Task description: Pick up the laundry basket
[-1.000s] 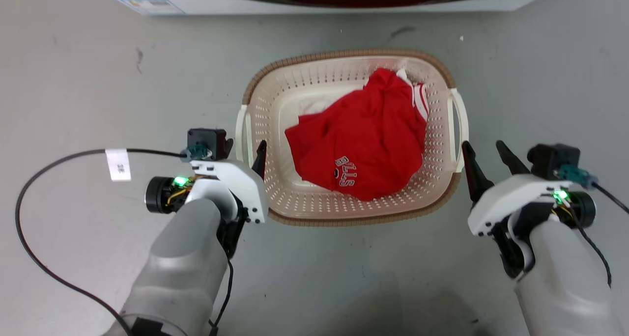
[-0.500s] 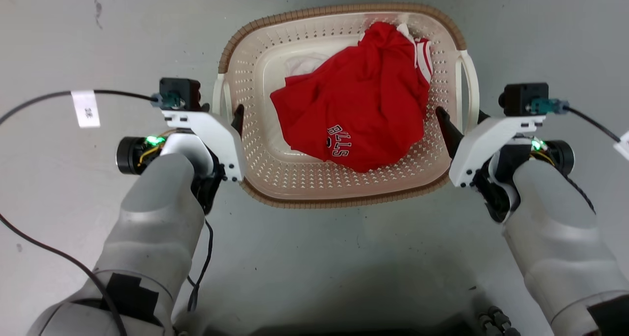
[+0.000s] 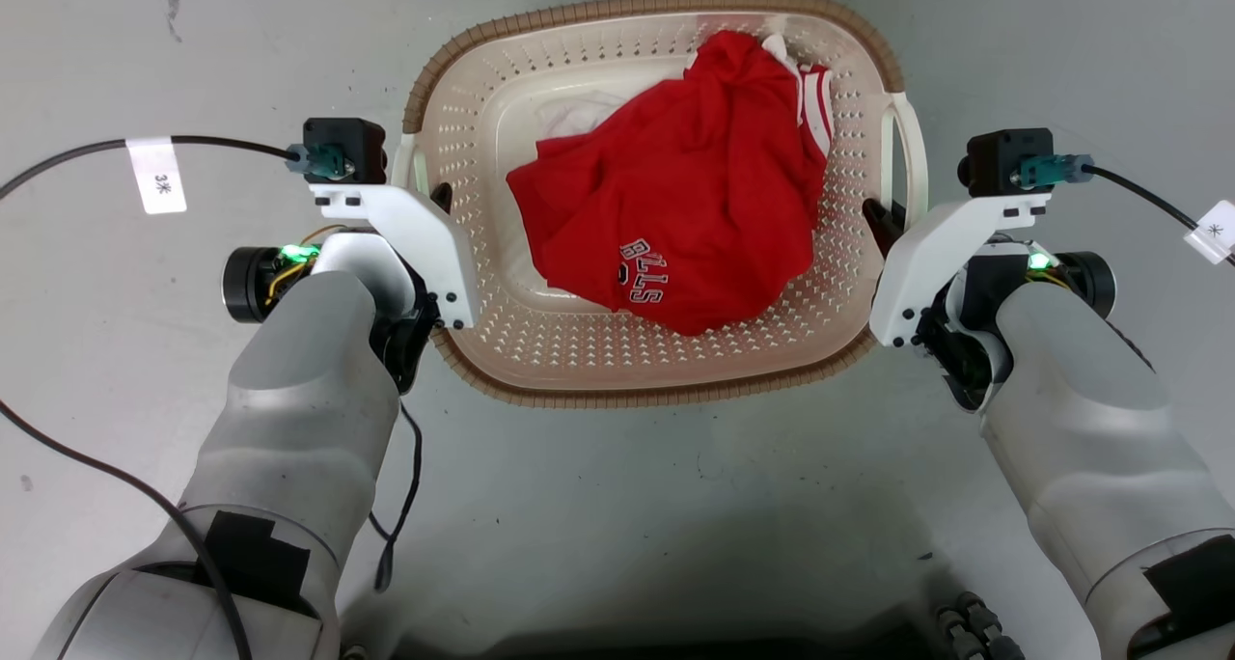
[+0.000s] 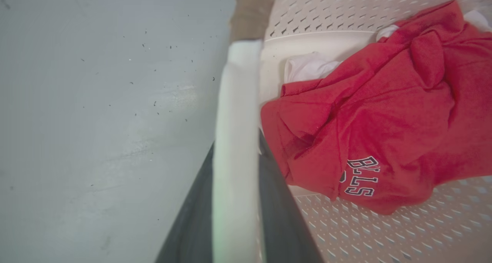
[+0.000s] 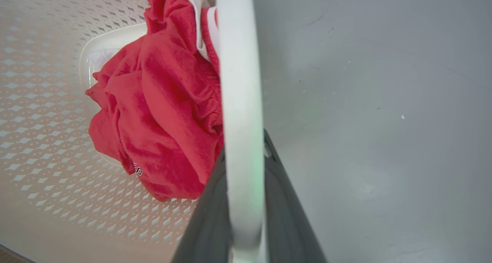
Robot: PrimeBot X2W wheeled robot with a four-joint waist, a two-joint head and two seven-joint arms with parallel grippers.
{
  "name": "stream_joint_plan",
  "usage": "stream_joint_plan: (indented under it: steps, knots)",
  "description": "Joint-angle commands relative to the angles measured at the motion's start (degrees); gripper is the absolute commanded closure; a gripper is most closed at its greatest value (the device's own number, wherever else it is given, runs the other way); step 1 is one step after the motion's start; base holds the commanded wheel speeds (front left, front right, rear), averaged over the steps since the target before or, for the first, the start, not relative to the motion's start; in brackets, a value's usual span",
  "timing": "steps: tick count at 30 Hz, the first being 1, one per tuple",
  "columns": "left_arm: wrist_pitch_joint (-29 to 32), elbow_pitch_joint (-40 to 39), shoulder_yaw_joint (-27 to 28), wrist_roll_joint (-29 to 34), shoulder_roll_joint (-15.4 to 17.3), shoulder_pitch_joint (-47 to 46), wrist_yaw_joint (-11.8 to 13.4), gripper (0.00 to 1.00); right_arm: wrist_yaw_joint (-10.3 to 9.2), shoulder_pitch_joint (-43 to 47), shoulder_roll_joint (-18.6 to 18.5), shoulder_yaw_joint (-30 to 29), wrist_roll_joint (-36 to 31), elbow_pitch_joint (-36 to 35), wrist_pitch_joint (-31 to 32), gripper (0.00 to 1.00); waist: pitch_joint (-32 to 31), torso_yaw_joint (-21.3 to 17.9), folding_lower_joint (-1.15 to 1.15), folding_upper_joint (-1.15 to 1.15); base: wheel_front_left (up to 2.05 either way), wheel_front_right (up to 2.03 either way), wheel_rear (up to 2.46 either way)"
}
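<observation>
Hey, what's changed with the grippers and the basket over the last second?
Both grippers moved in onto the basket: the left gripper now clamps the left handle, the right gripper the right handle. The red shirt stayed put in the basket; the camera shifted too.

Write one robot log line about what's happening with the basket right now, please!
stage: grasp | left gripper: closed on left handle | right gripper: closed on right handle | laundry basket: red shirt inside | lift: cannot tell
</observation>
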Motion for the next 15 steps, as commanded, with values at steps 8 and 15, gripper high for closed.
stream_joint_plan:
  steps: [8, 15]
  knots:
    - [2.3, 0.7, -1.2, -1.4, -0.7, 0.8, -0.4, 1.0, 0.01, 0.2, -1.2, 4.7, 4.6, 0.5, 0.8, 1.0, -1.8, 0.0, 0.0, 0.0, 0.0, 0.0, 0.0]
    - [4.3, 0.9, -1.8, -2.4, -1.3, 2.1, -0.4, 1.0, 0.03, 1.4, -1.2, 7.6, 7.4, 0.9, 2.2, 1.0, -5.3, 0.0, 0.0, 0.0, 0.0, 0.0, 0.0]
